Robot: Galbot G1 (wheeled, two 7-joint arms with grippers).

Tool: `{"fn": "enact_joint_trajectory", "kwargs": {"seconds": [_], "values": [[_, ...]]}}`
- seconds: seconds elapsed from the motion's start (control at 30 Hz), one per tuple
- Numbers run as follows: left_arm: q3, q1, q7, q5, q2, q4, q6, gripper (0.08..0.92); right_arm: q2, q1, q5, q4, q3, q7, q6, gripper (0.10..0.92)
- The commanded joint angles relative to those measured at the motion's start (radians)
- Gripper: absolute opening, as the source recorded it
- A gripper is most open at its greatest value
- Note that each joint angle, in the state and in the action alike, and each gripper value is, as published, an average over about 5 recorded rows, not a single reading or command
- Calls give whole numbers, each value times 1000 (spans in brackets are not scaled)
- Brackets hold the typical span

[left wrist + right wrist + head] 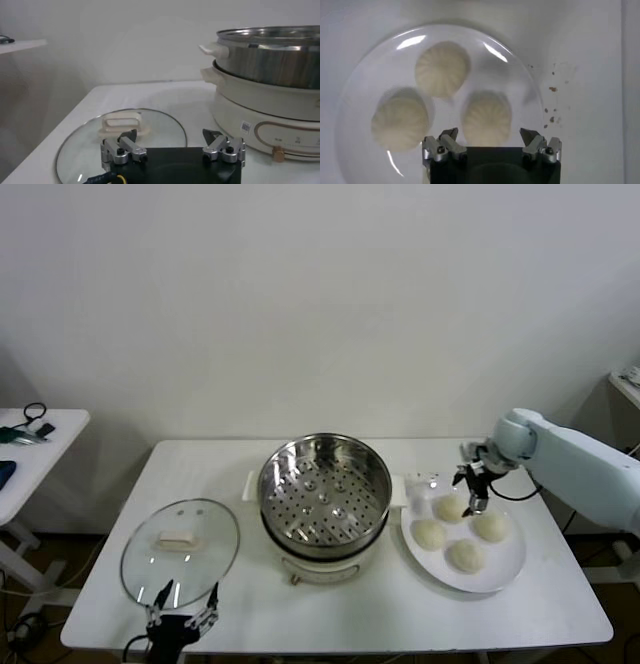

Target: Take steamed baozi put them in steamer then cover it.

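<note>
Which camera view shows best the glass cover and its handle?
The left wrist view: the cover lies close, its cream handle seen clearly from the side. The head view shows it whole but smaller, flat on the table left of the steamer. The right wrist view does not show it.

Table (560, 604): cover (180, 551); steamer (325, 509); plate (505, 569)

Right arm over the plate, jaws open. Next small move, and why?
Probably lower the right gripper straight onto the bun beneath it and close. Its jaws are open and empty, and the steamer holds no buns yet.
</note>
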Motion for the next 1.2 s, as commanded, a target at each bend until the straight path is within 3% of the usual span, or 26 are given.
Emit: {"fn": "enact_joint_trajectory", "kwargs": {"seconds": [0.03,0.4,0.7,1.0,1.2], "values": [[1,0,0,1,-1,1,-1,823,55,-33,-44,-56,9,29,-17,822],[2,-1,-2,4,2,8,1,823,45,-52,-37,-32,21,32,-39,684],[7,-4,-1,17,0,6,6,823,-2,102,29,59,-46,8,2,667],[9,1,-2,29,0,5,-2,823,47,671,288,207,-408,-29,366,669],[18,4,-2,38,-1,1,-2,823,176,921,311,422,-531,-34,560,669]]}}
